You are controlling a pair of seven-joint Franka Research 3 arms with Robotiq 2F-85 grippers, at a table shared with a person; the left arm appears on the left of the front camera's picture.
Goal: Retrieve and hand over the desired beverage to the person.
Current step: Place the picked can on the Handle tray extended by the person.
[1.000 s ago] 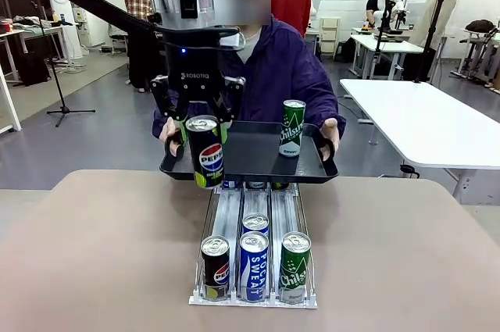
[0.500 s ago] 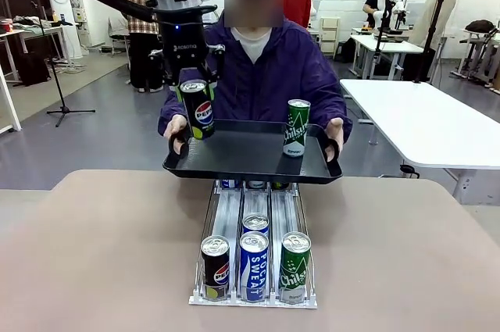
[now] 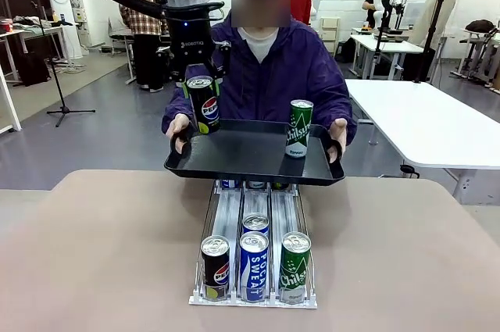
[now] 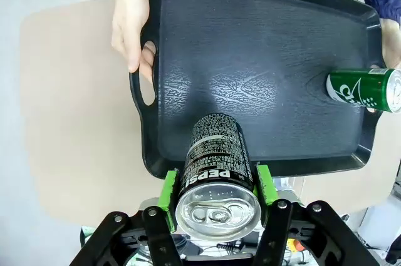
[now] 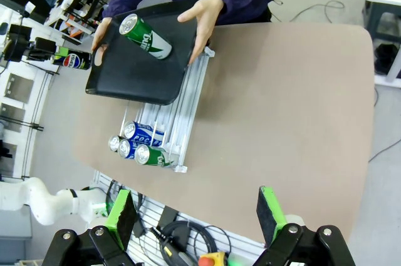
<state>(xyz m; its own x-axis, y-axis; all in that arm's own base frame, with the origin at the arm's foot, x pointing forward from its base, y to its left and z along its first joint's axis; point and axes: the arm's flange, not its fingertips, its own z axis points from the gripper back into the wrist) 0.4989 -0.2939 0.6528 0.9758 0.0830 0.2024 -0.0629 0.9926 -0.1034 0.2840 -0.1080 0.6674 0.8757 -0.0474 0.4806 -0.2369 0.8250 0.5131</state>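
My left gripper (image 3: pixel 202 96) is shut on a black Pepsi can (image 3: pixel 204 105), holding it upright over the left end of a black tray (image 3: pixel 250 156). The person (image 3: pixel 273 66) in the purple jacket holds the tray by both handles at the table's far edge. A green Chilsung can (image 3: pixel 298 129) stands on the tray's right side. From the left wrist view, the Pepsi can (image 4: pixel 216 153) sits between the green pads (image 4: pixel 168 194) above the tray (image 4: pixel 250 59), with the green can (image 4: pixel 363 89) farther off. My right gripper (image 5: pixel 196 216) hangs open high above the table, holding nothing.
A clear can rack (image 3: pixel 254 297) lies in the table's middle, below the tray. At its front stand a Pepsi can (image 3: pixel 215 265), a Pocari Sweat can (image 3: pixel 253 264) and a green can (image 3: pixel 294 264), with another can (image 3: pixel 255 224) behind. Bare brown tabletop (image 3: pixel 94 254) lies on both sides.
My left gripper has carried the Pepsi can up and away from me, from in front of the tray to over its left end. The person has kept the tray at about the same height.
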